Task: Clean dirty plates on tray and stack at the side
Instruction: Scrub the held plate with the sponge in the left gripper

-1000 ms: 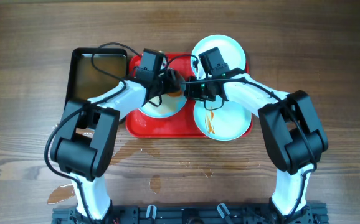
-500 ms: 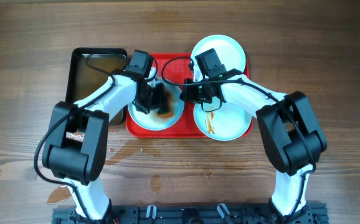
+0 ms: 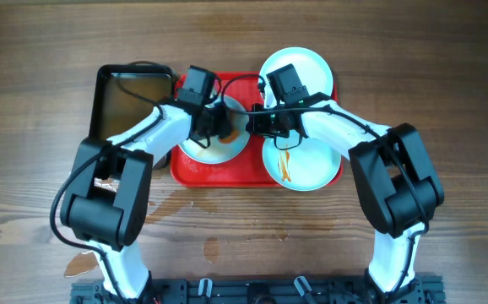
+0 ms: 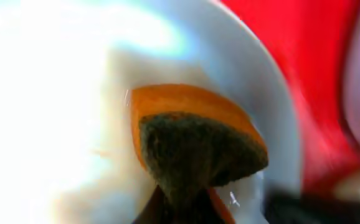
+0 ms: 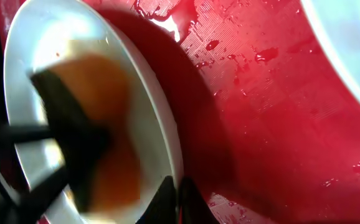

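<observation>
The red tray (image 3: 227, 173) holds the plates. My left gripper (image 3: 220, 127) is shut on an orange sponge with a dark scouring face (image 4: 192, 137) and presses it onto the left plate (image 3: 202, 152), which fills the left wrist view (image 4: 55, 93). My right gripper (image 3: 252, 127) is shut on that plate's right rim; the right wrist view shows its fingers (image 5: 179, 196) pinching the tilted rim (image 5: 158, 124) above the wet tray (image 5: 279, 124). A second plate (image 3: 307, 63) lies at the tray's back right. A third plate (image 3: 316, 169) at the front right has an orange streak.
A black pan of brownish water (image 3: 130, 101) stands just left of the tray. Water puddles (image 3: 214, 247) lie on the wooden table in front of the tray. Both arms reach in over the tray from either side.
My left gripper has moved the sponge back and forth across the left plate, toward the front and then back to its middle. My right gripper has stayed on the rim.
</observation>
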